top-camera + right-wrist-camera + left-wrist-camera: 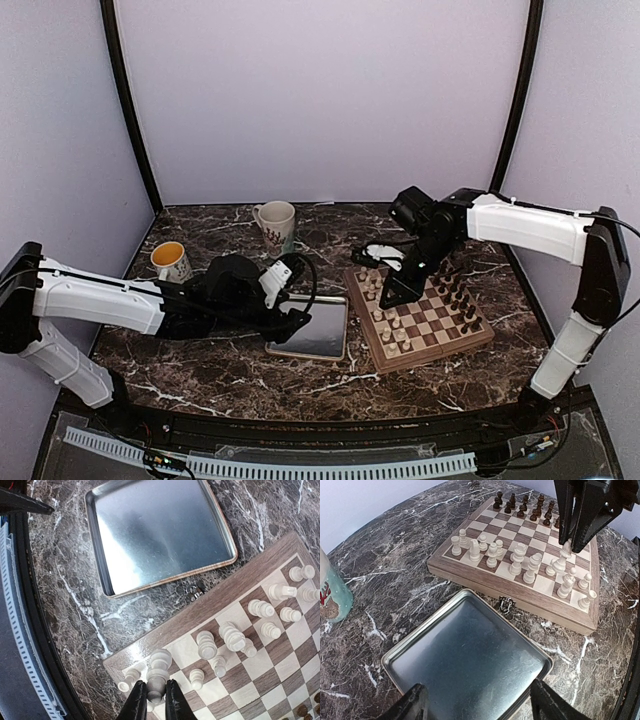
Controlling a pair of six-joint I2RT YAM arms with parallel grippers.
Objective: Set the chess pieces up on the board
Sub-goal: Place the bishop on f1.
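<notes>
Nearest, the left claw [480, 705] is held spread wide above the metal tray [470, 650]. Just beyond the tray, the board [175, 625] is laid, with white chess pieces [517, 560] ranged along its tray-side rows. One white chess piece [157, 672] is pinched upright by the right claw [155, 702] near a corner of that side. Dark pieces [520, 505] are ranged along the far side.

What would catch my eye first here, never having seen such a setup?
Your eye lands first on the wooden chessboard on the right of the dark marble table, where the right gripper pinches a cream chess piece among the cream row on the board's left side. Just left of the board lies a shiny silver tray, with the left gripper hovering open over it.
</notes>
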